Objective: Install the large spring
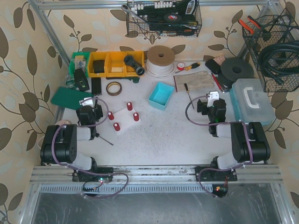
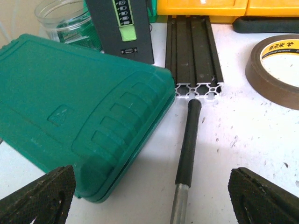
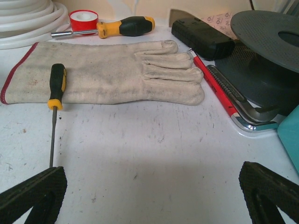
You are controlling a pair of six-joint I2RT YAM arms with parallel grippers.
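So, quick look: L arm's left gripper (image 2: 152, 186) is spread wide w/ nothing in it, low over a black-handled tool (image 2: 188, 140) lying just beside a green case (image 2: 79, 116). The tool's handle end touches an alu extrusion (image 2: 191, 51), and a tape roll (image 2: 261, 74) sits off to the side. R side, the right gripper (image 3: 152, 186) is also wide and empty, facing a work glove (image 3: 112, 72) w/ a small screwdriver (image 3: 56, 86) lying across its cuff. The white plate (image 1: 122, 112) w/ four red posts (image 1: 129, 106) sits btwn the arms, closer to the L one. Can't make out the large spring itself in any view tbh.
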